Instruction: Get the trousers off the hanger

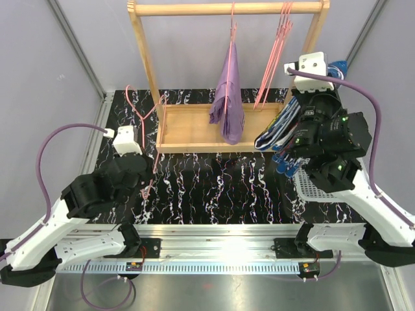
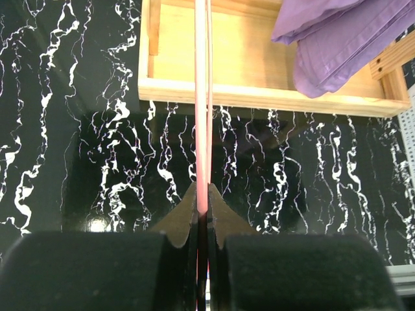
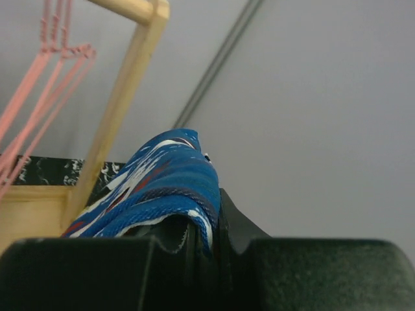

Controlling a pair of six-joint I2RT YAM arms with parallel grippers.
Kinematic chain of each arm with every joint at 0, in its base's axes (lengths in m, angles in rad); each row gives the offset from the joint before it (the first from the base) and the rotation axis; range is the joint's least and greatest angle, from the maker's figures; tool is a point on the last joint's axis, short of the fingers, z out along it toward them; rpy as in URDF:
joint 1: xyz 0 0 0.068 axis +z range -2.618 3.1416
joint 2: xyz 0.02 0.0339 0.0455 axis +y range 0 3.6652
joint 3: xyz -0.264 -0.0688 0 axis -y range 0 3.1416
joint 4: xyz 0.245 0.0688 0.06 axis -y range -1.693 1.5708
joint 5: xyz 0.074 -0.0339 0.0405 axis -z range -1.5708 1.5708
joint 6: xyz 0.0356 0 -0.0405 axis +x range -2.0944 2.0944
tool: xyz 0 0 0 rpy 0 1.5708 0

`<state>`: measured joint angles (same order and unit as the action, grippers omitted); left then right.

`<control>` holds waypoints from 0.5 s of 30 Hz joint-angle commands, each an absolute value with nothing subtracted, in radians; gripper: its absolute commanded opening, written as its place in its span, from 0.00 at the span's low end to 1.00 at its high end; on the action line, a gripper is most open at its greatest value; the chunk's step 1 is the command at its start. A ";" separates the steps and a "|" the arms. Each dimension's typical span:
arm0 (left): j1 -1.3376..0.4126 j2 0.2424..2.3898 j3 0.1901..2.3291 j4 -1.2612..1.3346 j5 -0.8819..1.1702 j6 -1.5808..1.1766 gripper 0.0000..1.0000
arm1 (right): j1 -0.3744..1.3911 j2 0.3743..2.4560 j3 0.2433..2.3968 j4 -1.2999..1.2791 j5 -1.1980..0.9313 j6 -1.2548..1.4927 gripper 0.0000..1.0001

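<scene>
The lilac trousers [image 1: 228,103] hang folded over a pink hanger on the wooden rack's top rail [image 1: 194,9]; their lower end [image 2: 337,39] droops over the rack's base tray. The blue patterned trousers [image 1: 277,131] are off the rack, bunched in my right gripper [image 1: 292,133], which is shut on them beside the rack's right post. In the right wrist view the blue cloth [image 3: 155,181] drapes over the pinching fingers of the right gripper [image 3: 209,206]. My left gripper [image 1: 150,171] is shut on a bare pink hanger [image 1: 146,120], well above the table in front of the rack's left end. Its thin bar [image 2: 201,97] runs straight out from the left gripper [image 2: 202,189].
Several empty pink hangers [image 1: 275,58] hang at the right end of the rail, also in the right wrist view [image 3: 39,84]. The rack's wooden base tray [image 1: 188,126] stands on the black marbled table [image 1: 214,188]. A white perforated tray [image 1: 318,191] lies under the right arm.
</scene>
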<state>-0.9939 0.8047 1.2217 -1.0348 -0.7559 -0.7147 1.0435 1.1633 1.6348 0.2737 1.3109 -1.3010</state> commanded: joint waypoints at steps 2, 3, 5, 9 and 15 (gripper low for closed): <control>-0.989 0.805 1.209 -0.966 -0.764 -0.712 0.00 | 0.867 1.097 1.553 -0.031 1.264 -0.972 0.00; -0.989 0.807 1.210 -0.965 -0.762 -0.710 0.00 | 0.795 1.092 1.528 -0.081 1.258 -0.916 0.00; -0.989 0.807 1.209 -0.962 -0.758 -0.709 0.00 | 0.721 1.078 1.488 -0.094 1.262 -0.835 0.00; -0.989 0.804 1.209 -0.965 -0.755 -0.703 0.00 | 0.577 0.987 1.379 -0.074 1.281 -0.713 0.00; -0.989 0.799 1.204 -0.950 -0.732 -0.689 0.00 | 0.359 0.943 1.218 -0.089 1.275 -0.652 0.00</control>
